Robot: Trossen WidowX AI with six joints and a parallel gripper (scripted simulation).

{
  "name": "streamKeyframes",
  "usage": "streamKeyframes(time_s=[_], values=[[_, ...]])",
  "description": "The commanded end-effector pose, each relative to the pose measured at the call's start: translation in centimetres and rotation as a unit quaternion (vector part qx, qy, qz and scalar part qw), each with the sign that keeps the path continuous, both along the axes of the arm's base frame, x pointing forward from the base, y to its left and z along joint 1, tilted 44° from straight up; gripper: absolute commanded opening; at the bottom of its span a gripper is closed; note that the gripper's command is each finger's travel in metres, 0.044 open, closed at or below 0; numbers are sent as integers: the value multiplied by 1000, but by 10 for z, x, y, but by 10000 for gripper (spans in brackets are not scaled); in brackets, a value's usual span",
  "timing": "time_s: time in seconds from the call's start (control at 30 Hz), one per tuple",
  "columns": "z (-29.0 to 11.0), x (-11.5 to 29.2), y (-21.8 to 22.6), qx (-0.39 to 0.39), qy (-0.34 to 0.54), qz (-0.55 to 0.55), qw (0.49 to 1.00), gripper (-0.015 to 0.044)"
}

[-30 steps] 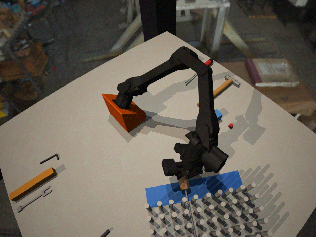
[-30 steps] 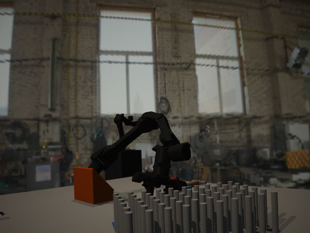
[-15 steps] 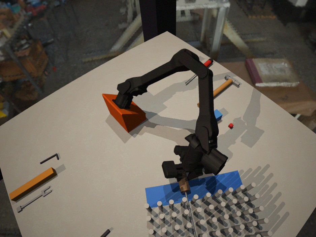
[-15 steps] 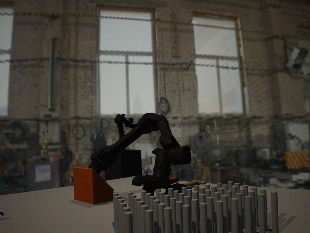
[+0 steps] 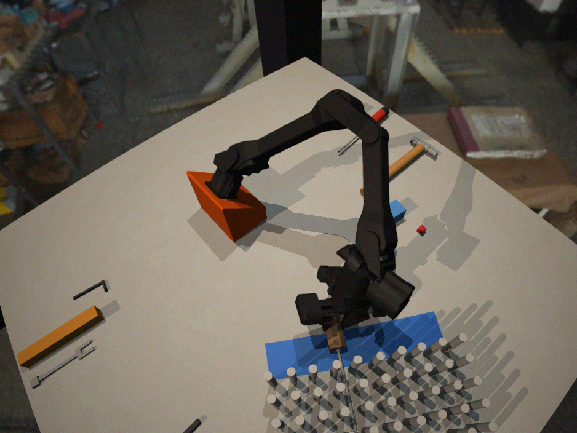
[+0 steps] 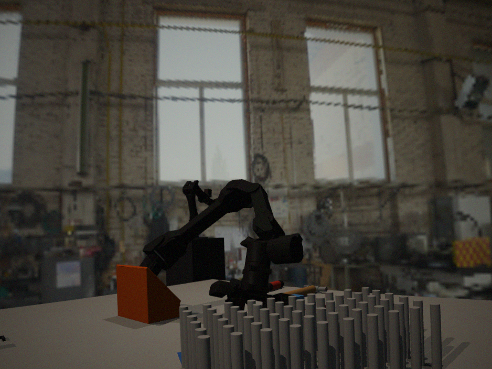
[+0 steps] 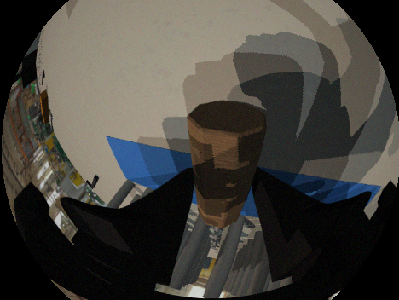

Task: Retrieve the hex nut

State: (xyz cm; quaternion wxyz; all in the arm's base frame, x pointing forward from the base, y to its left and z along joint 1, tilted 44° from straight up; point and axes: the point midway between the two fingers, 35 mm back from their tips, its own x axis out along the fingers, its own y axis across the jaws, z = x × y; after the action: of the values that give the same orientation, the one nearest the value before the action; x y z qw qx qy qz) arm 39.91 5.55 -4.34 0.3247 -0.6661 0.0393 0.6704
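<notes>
Table (image 5: 139, 223), pale grey, square top: I run one black six-joint arm (image 5: 373, 186) on it from an orange wedge-shaped base (image 5: 242, 216) near the far middle.

Field of upright grey metal cylinder spacers (image 5: 373, 391), at the near right corner.

Blue taped strip (image 5: 284, 358), flat against the field's far edge.

Black parallel-jaw gripper (image 5: 334, 326), over the strip, clamped on the brown wooden handle (image 5: 336, 339) of a thin grey wire hook tool (image 5: 344, 386); its shaft runs into a lane between spacers.

Small hex nut: not visible to me in any view; I judge it is still inside the field.

Handling, by my judgement: nut light, hard, likely to slide or roll; shaft thin and possibly springy. I would keep my hold on the handle and pull straight along the lane.
</notes>
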Motion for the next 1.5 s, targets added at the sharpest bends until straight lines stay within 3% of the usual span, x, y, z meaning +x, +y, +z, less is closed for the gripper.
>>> streamKeyframes(time_s=[0.0, 1.47], values=[[2, -1, 1, 0, -1, -3, 1000, 0], [10, -23, 10, 0, 0, -3, 1000, 0]])
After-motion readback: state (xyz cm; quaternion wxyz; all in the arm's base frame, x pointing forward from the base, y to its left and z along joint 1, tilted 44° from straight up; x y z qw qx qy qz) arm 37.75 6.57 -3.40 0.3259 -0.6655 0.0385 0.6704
